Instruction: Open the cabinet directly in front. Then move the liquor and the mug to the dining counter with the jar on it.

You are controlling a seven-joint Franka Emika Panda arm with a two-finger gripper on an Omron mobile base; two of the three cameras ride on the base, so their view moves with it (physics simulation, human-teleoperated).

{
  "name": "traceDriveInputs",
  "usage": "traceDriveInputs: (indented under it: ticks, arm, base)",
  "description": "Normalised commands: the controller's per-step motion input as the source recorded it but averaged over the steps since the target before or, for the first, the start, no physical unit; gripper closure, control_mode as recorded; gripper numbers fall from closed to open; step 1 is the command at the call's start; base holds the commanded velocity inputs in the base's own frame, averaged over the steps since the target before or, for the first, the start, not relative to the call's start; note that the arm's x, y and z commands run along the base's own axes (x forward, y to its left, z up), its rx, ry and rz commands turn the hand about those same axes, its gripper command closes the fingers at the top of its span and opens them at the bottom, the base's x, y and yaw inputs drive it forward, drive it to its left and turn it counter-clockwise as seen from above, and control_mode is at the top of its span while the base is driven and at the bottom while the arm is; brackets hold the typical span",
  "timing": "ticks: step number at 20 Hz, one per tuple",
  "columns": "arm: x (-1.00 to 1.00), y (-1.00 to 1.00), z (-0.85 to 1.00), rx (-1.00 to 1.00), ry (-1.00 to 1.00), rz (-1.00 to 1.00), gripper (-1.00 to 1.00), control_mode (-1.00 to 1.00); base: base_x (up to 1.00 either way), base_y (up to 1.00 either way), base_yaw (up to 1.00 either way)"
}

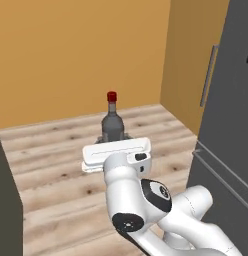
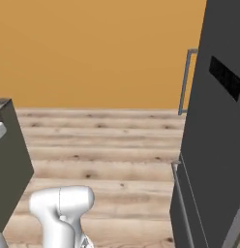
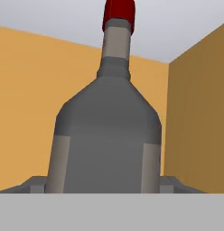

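One liquor bottle (image 1: 112, 122), red-capped and upright, stands at the front of the robot's hand as the arm (image 1: 136, 200) reaches out over a wood-plank floor (image 1: 56, 150). In the left base view the bottle's grey glass body stands directly beyond the white hand, its neck and cap rising clear above it. The hand view shows the same bottle (image 3: 107, 135) from very close, its shoulders spanning most of the picture and the two finger tips flanking its base, one at each side. The gripper (image 1: 112, 139) has its jaws spread wide and set around the bottle's lower body.

Two orange walls (image 1: 71, 55) meet in a corner behind the bottle, well beyond it. One tall dark-grey appliance (image 1: 226, 125), with two long silver bar handles (image 1: 208, 75), stands along the right edge of the scene, near the arm's elbow. One dark cabinet side (image 2: 10, 164) closes the left edge in the right base view. Between these two dark edges the floor lies open up to the walls.
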Motion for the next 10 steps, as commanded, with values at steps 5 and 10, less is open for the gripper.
traceDriveInputs:
  ticks: [5, 10]
  arm:
    - [0.0, 0.0, 0.0, 0.0, 0.0, 0.0, 1.0, 1.0]
    - [0.0, 0.0, 0.0, 0.0, 0.0, 0.0, 1.0, 1.0]
  base:
    - [1.0, 0.0, 0.0]
    - [1.0, 0.0, 0.0]
